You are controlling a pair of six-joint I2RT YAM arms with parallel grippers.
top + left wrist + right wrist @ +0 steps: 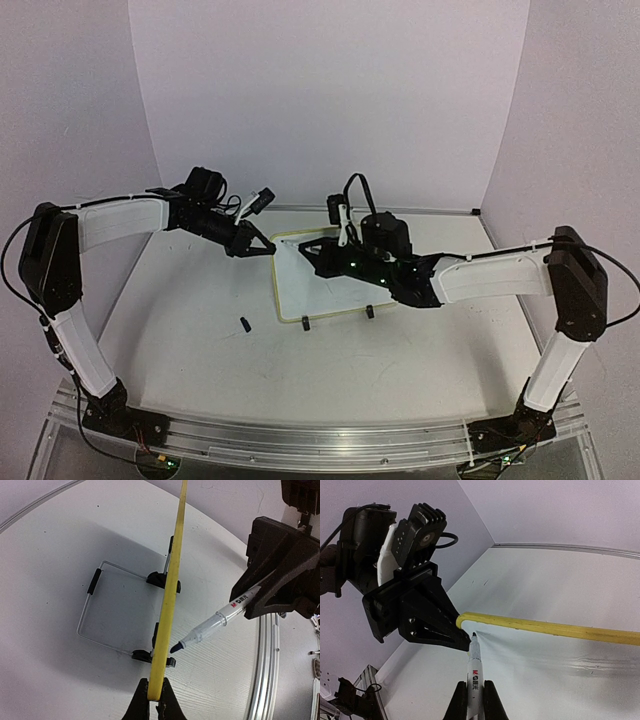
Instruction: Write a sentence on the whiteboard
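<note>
**Pen tip at the board's corner, no stroke showing yet**

Closest to us sits the metal rail (300, 440) at the near edge of the desk (200, 340), carrying both arm bases. From there the left arm (110, 220) and right arm (500, 275) reach in to meet over the middle of the desk.

Between them is the whiteboard (310, 290). It rests on its two black clip feet, tilted up off the desk, with a wire stand (95, 610) behind it. The left end effector (154, 700) is fully closed, pinching the yellow frame at the board's far-left corner. The right end effector (472, 685) is also clamped tight, on the barrel of an uncapped marker (474, 672). A small black piece (245, 323) lies on the desk near the board's left foot; it may be the cap.

We judge the writing to be only starting, since we see no ink on the white face. The marker tip sits just under the frame's corner, and we cannot tell whether it touches. The next move calls for light, even pressure on the board and strokes running to the right, while the left end effector braces against the push.

We read red letters on the barrel as "M&G". The finer print beside them is too small to read.
</note>
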